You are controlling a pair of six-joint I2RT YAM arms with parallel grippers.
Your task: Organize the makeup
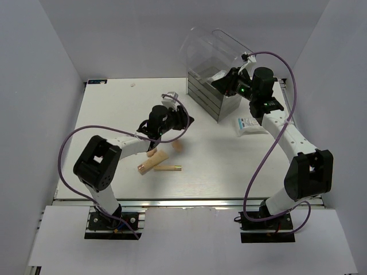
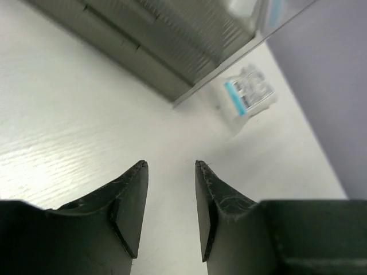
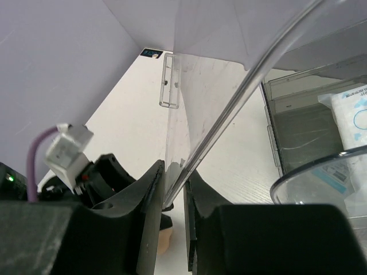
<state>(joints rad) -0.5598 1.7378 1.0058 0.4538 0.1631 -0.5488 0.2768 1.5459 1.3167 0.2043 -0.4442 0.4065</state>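
- White worktop [image 1: 114,114], grey walls all round, and the drawer box [image 1: 209,97] stands at the back right.
- Over bare worktop hangs the left tool [image 2: 171,165], fingers parted, nothing between them.
- Up top, the right tool [image 3: 174,172] is pinched onto the clear lid [image 3: 206,103] (raised, tilted back).
- Near the front, the beige tube [image 1: 152,165] and gold stick [image 1: 168,168] lie together, with a peach sponge [image 1: 178,146] just behind.
- One packet [image 1: 249,123] lies right of the box.

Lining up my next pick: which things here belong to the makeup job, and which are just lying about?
Job: peach sponge, second peach sponge, beige tube, gold stick, white packet on the table, packet inside the box.

Other: clear drawer box, raised lid, table.
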